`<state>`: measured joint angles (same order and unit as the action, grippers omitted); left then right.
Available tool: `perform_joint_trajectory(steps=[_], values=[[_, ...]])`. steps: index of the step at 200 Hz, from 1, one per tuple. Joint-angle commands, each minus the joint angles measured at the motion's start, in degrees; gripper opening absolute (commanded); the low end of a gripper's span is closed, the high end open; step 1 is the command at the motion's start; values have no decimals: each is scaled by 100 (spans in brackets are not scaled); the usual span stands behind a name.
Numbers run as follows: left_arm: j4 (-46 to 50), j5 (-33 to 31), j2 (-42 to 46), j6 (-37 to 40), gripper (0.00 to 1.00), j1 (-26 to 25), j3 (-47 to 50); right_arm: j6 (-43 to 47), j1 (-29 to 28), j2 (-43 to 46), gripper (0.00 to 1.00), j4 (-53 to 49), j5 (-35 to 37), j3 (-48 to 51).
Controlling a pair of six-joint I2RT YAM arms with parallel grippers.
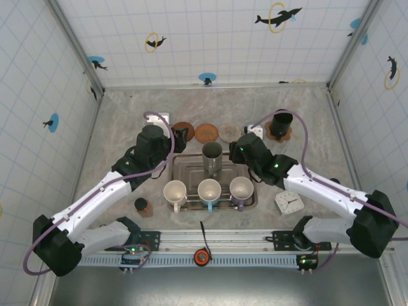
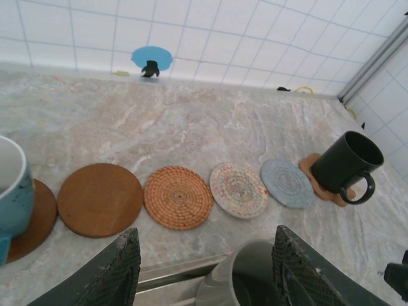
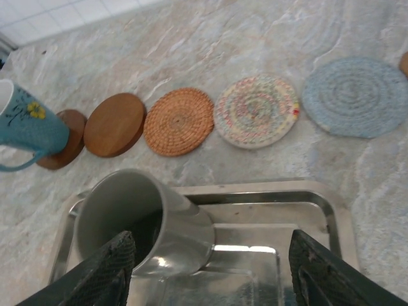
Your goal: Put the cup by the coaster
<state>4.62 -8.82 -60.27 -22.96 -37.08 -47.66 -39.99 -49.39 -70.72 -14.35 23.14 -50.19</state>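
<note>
A grey cup [image 1: 212, 157] stands at the back of the steel tray [image 1: 185, 160]. My right gripper [image 3: 211, 245] is open over the tray [image 3: 287, 197], and the grey cup [image 3: 137, 217] is still ahead of it, beyond its left finger. My left gripper [image 2: 205, 241] is open too, away from the cup. Coasters lie in a row behind the tray: wooden [image 2: 99, 199], orange woven [image 2: 178, 196], multicoloured [image 2: 238, 189] and blue-grey [image 2: 288, 183].
A teal cup [image 2: 11, 185] stands on a dark coaster at the row's left end, and a dark mug [image 2: 344, 162] on a cork coaster at its right end. Three cups [image 1: 209, 190] line the tray's front. A small clock [image 1: 289, 203] lies to the tray's right.
</note>
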Motion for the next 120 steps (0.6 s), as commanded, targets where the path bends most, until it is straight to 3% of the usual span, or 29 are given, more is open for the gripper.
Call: perform_joint_trajectory(steps=[1,61,120], values=[[21,-288,321,151,56,-26,153,66,-212,-223,66,-278,106,-369],[5,-366,682,75,56,-22,291,62,-783,-672,66,-301,-225,-769],[10,-313,785,33,57,-19,319,-35,-1000,-1145,66,-213,-396,-842]])
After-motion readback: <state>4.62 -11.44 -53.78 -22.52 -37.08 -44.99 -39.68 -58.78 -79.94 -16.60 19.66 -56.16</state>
